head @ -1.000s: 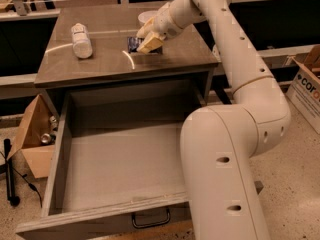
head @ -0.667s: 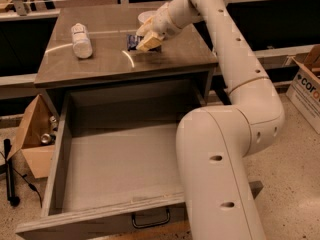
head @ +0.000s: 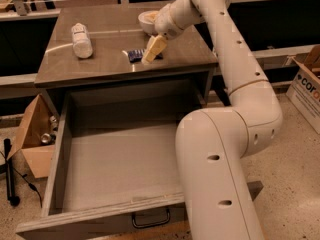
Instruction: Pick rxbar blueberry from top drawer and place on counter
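The rxbar blueberry [head: 134,55], a small dark navy wrapper, lies flat on the counter [head: 105,66] near its front middle. My gripper [head: 150,35] hangs over the right part of the bar, and it is open. One pale yellow finger [head: 154,48] points down and hides part of the bar's right half. The other finger [head: 147,20] stands farther back. The top drawer [head: 120,164] is pulled fully out below the counter, and its inside shows nothing in it. Its dark handle [head: 150,219] is on the front panel.
A white cylindrical bottle [head: 81,40] lies on the counter's left side. A cardboard box [head: 35,139] stands on the floor left of the drawer, another box [head: 306,86] at the right. My arm's large white links [head: 220,174] stand over the drawer's right side.
The gripper has opened fully over the bar. The bar now lies free on the counter, more of its left end showing.
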Controlling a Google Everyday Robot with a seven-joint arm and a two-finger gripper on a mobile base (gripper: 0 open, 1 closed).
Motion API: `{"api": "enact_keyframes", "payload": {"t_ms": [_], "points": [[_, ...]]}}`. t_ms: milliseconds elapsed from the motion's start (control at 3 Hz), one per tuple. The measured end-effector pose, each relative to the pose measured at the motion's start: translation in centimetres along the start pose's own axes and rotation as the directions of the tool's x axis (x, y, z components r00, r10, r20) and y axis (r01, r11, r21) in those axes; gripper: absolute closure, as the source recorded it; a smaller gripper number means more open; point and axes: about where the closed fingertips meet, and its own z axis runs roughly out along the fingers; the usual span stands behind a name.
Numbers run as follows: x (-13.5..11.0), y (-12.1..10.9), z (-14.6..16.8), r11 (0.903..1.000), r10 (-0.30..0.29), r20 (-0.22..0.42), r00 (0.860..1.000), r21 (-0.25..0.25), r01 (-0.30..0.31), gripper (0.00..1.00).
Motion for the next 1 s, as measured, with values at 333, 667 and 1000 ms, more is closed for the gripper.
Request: {"api": "enact_keyframes", "payload": {"t_ms": [333,667,1000], "points": [[1.1,-0.2,-1.6,0.9994,0.027,-0.003,1.0,0.02,-0.027,0.0],[4.3,-0.6,-6.8,0.9919,0.089,-0.038,0.995,0.094,-0.086,0.0],[7.2,-0.4,-12.9,0.97,0.162,-0.09,0.983,0.197,-0.142,0.0]]}}
